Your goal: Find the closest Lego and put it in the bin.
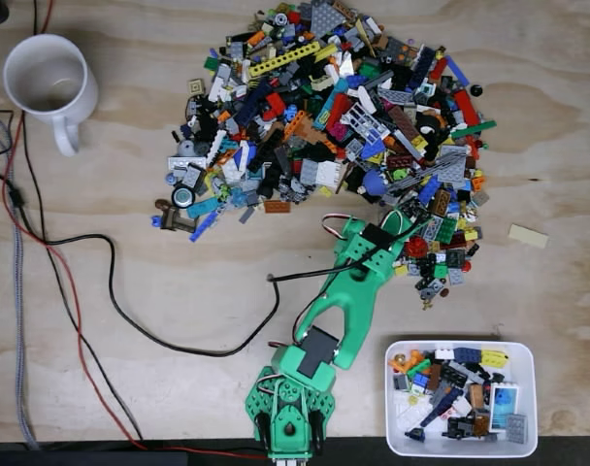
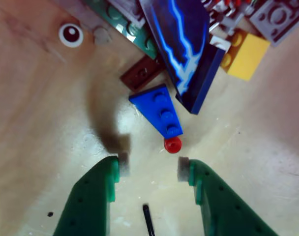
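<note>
Wrist view: gripper (image 2: 151, 168) spread, nothing between the pads, just short of a small red round Lego (image 2: 173, 144); blue wedge plate (image 2: 159, 109) touches it beyond. Fixed view: bin (image 1: 533, 396) sits right of the arm base, partly filled.

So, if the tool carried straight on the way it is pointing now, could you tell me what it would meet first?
Most likely the small red round piece, just ahead of the open tool in the wrist view, slightly right of centre. The blue wedge plate lies right behind it. Height is unclear.
</note>
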Controlling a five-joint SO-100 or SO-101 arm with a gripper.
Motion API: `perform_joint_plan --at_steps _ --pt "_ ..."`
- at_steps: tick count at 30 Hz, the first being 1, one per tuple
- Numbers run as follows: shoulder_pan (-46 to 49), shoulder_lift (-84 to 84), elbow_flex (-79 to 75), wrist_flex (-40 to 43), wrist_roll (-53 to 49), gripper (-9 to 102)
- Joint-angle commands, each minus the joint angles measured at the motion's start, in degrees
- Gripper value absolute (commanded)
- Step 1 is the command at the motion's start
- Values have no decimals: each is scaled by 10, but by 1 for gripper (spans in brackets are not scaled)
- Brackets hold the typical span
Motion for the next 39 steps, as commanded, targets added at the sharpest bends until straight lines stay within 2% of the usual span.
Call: perform_joint_plan --at_steps 1,7,15,30,39 --pt "-2 -4 -50 -10 11 14" --pt "19 -31 -69 -13 11 15" --pt "36 -48 -141 44 15 17" --pt "64 -105 -162 23 22 16" --pt "76 -112 -135 7 43 9"
